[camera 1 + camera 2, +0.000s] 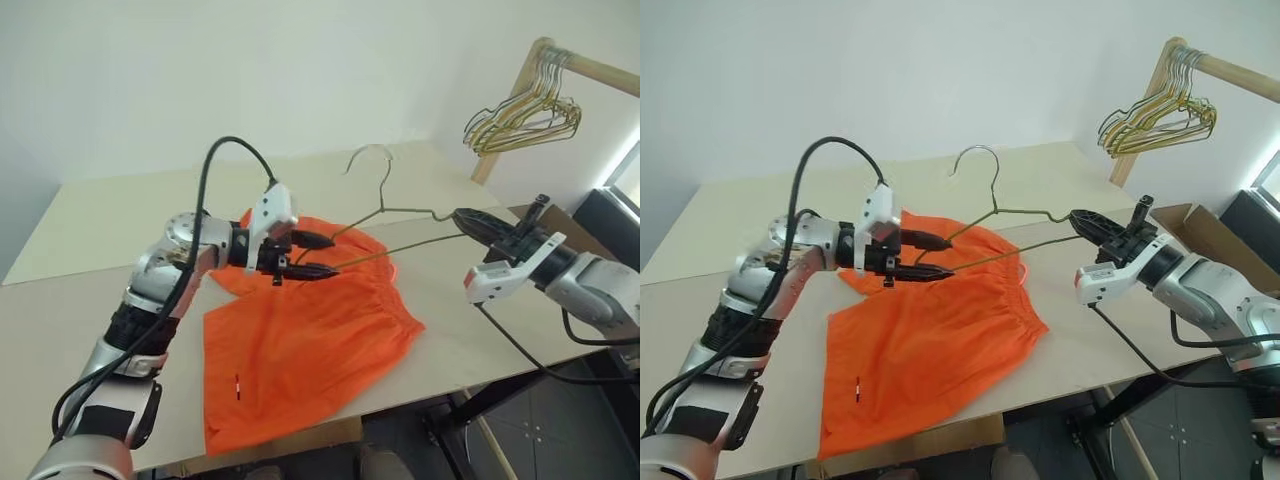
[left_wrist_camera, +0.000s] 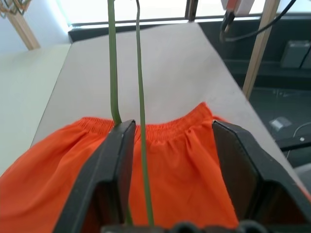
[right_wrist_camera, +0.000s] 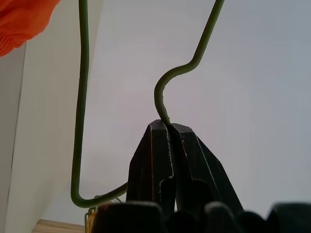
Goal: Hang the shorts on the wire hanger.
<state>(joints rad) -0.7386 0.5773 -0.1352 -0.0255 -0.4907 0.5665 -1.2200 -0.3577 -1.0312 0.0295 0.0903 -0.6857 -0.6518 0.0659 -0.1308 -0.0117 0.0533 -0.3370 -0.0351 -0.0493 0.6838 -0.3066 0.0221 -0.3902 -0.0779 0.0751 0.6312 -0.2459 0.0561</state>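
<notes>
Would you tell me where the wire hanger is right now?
The wire hanger is held above the table over the orange shorts, its right end pinched in the right gripper, its left end between the open left gripper's fingers.

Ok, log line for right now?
right pincer shut on wire hanger | left pincer open around its wires | shorts flat on table
</notes>
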